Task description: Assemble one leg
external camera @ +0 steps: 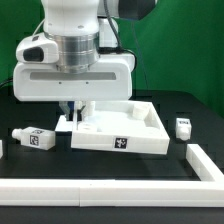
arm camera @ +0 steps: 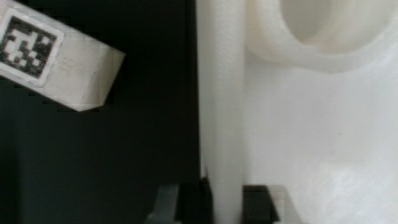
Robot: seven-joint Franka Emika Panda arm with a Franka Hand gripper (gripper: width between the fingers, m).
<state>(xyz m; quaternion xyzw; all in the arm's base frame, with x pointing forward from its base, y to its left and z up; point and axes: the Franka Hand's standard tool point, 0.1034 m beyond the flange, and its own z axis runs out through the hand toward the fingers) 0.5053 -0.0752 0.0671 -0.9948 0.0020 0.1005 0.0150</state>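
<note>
One leg (external camera: 35,138), a stubby white post with tag markers, lies on the black table at the exterior view's left. It also shows in the wrist view (arm camera: 48,57), apart from the gripper. A second leg (external camera: 183,127) lies at the exterior view's right. My gripper (external camera: 72,112) is down at the left wall of the large white tray-like panel (external camera: 140,142). In the wrist view my gripper (arm camera: 221,192) has one dark finger (arm camera: 180,203) on each side of the panel's upright wall (arm camera: 228,100), pressed against it. No leg is held.
A round white socket (arm camera: 338,40) sits in the panel's floor near the gripper. A low white rail (external camera: 110,188) runs along the table's front and turns back at the exterior view's right (external camera: 205,160). A green backdrop stands behind.
</note>
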